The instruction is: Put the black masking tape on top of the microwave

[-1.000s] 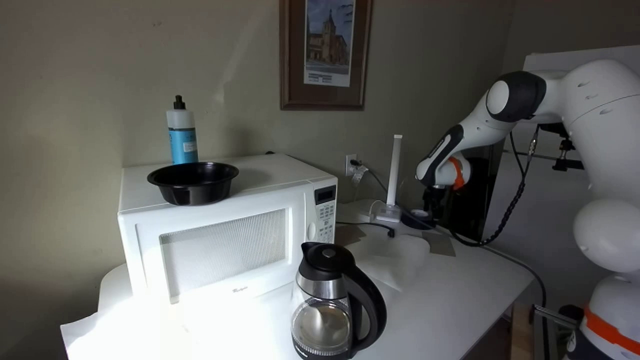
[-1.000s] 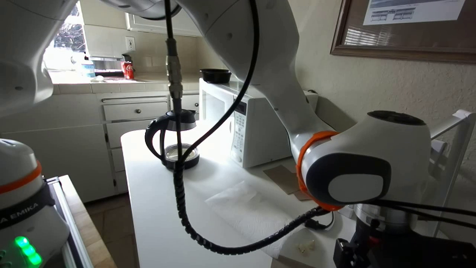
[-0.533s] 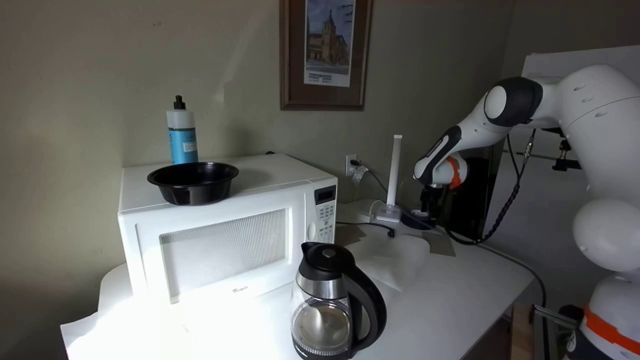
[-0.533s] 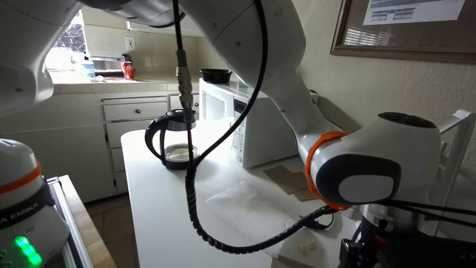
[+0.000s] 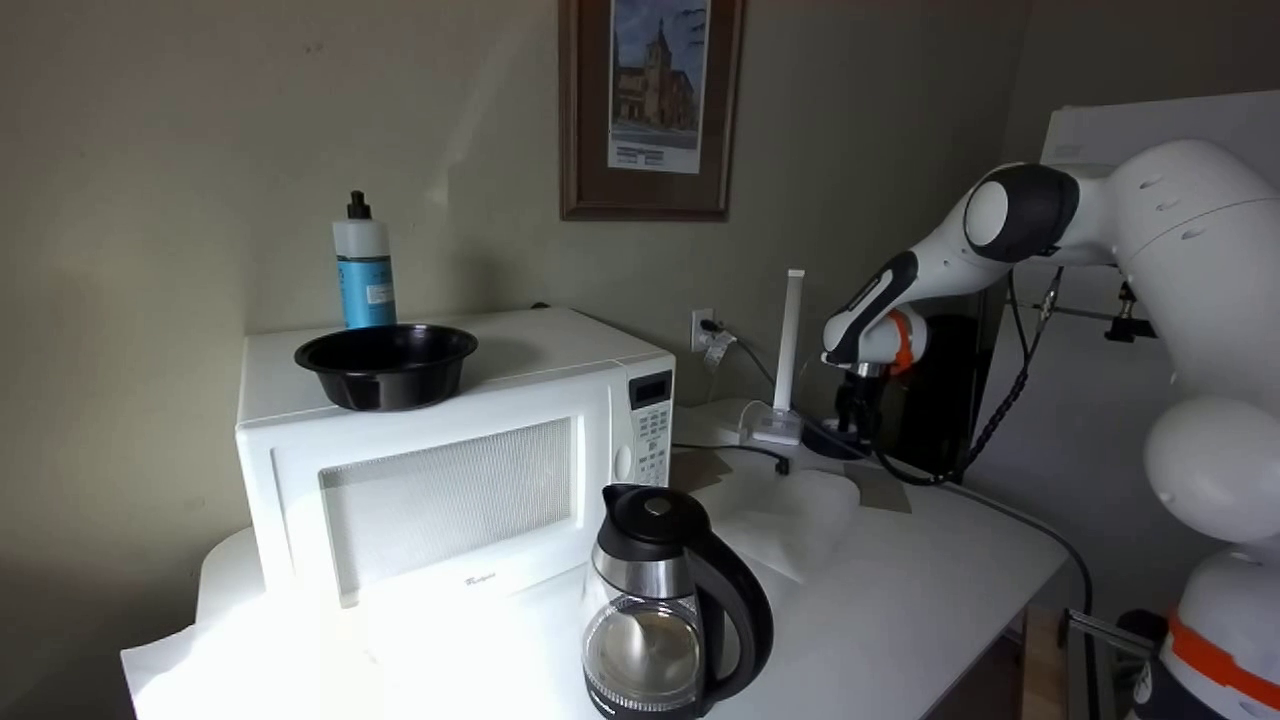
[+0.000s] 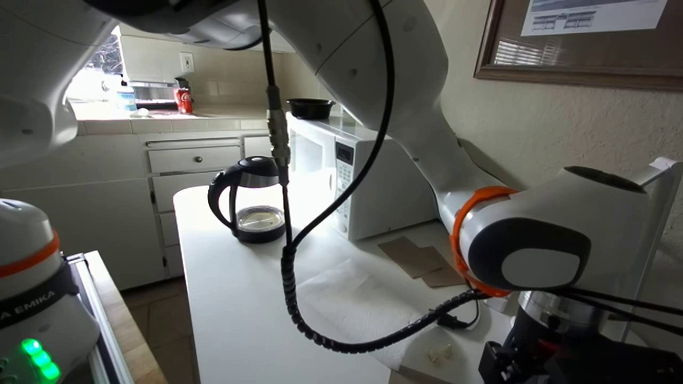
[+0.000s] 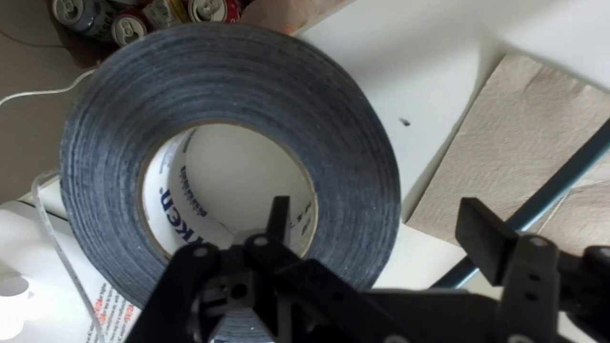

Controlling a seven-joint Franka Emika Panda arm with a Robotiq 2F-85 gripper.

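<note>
Auditor: Where is the black masking tape (image 7: 243,78)?

Inspector: Flat on the white table (image 5: 850,610), right of centre in an exterior view, under the gripper (image 7: 380,221). In the wrist view it sits large at left of centre.

Auditor: Jaws?

Inspector: Spread wide, gripping nothing. In the wrist view 1 finger shows over the core opening, the other past the tape's right edge. Contact: cannot tell.

Auditor: Near the tape?

Inspector: Drink cans (image 7: 209,10), upper left; a brown paper towel (image 7: 505,143), right.

Auditor: The microwave (image 5: 450,505)?

Inspector: Left of centre in an exterior view, door closed, well apart from the tape. It bears 1 black bowl (image 5: 388,385), a blue-labelled bottle (image 5: 367,278) behind. A glass kettle (image 5: 645,575) stands lower centre.
</note>
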